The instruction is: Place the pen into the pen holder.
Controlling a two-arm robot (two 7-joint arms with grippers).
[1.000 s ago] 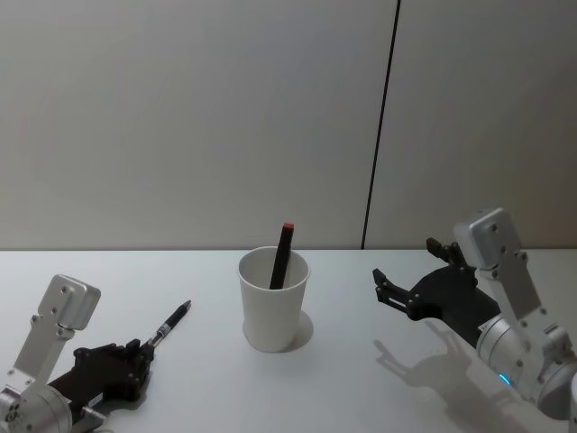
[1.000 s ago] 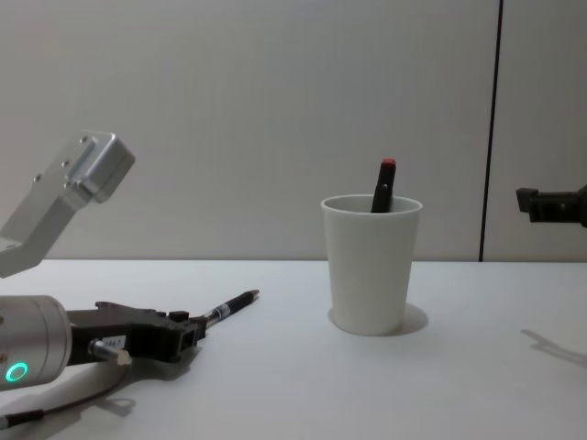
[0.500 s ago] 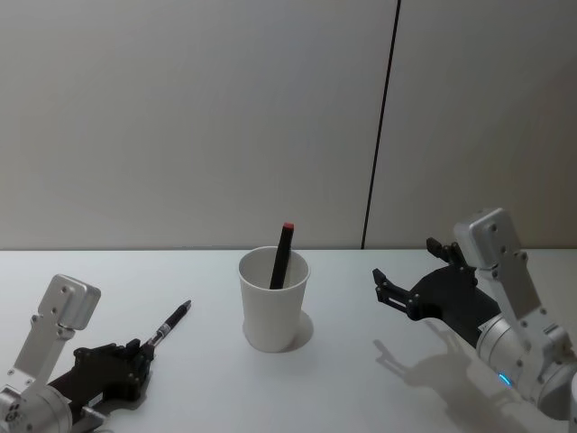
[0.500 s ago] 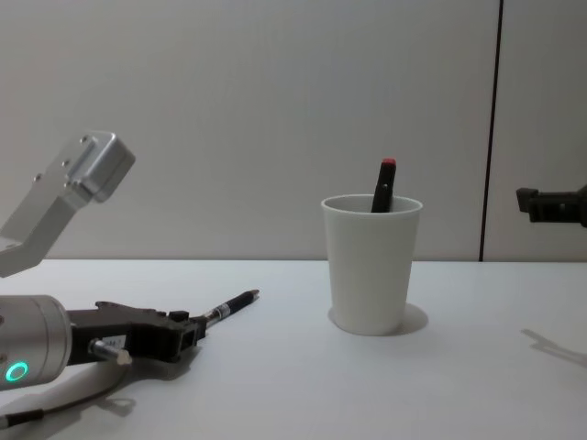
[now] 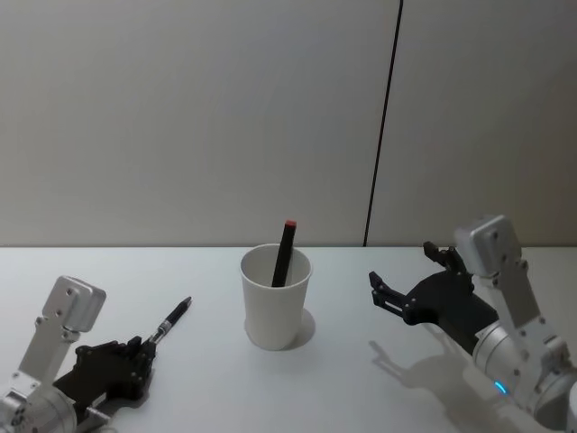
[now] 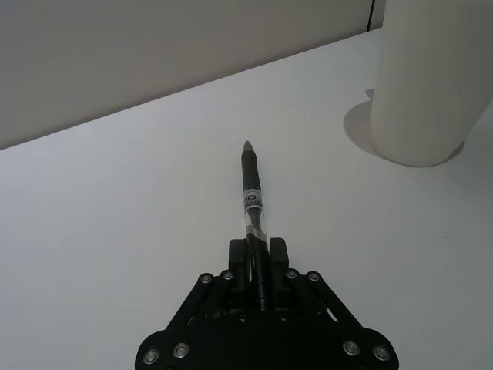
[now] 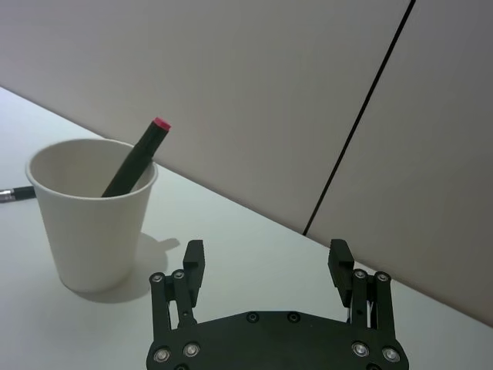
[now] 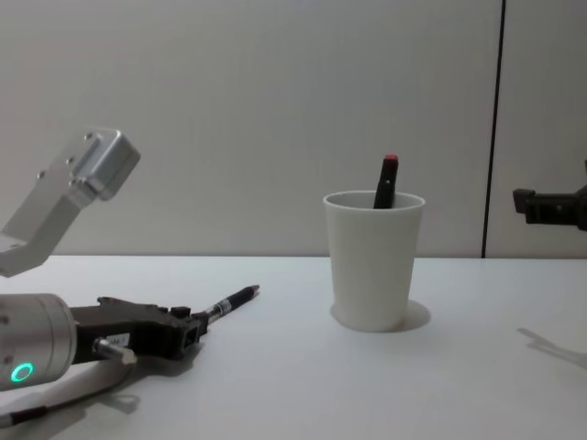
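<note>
A robot test lab, by the look of it: a plain white counter [image 5: 361, 388] against blank pale wall panels [image 5: 180, 117] split by one dark seam [image 5: 384, 117], a metal left arm [image 5: 65, 317] and right arm [image 5: 500, 269] over it, and a paper cup [image 5: 275, 311] and pen [image 5: 171, 320] as props.

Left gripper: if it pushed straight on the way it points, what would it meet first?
Probably nothing on the table: the left gripper, shut on the pen, aims beside the pen holder, toward the wall. Clearance is hard to judge.
</note>
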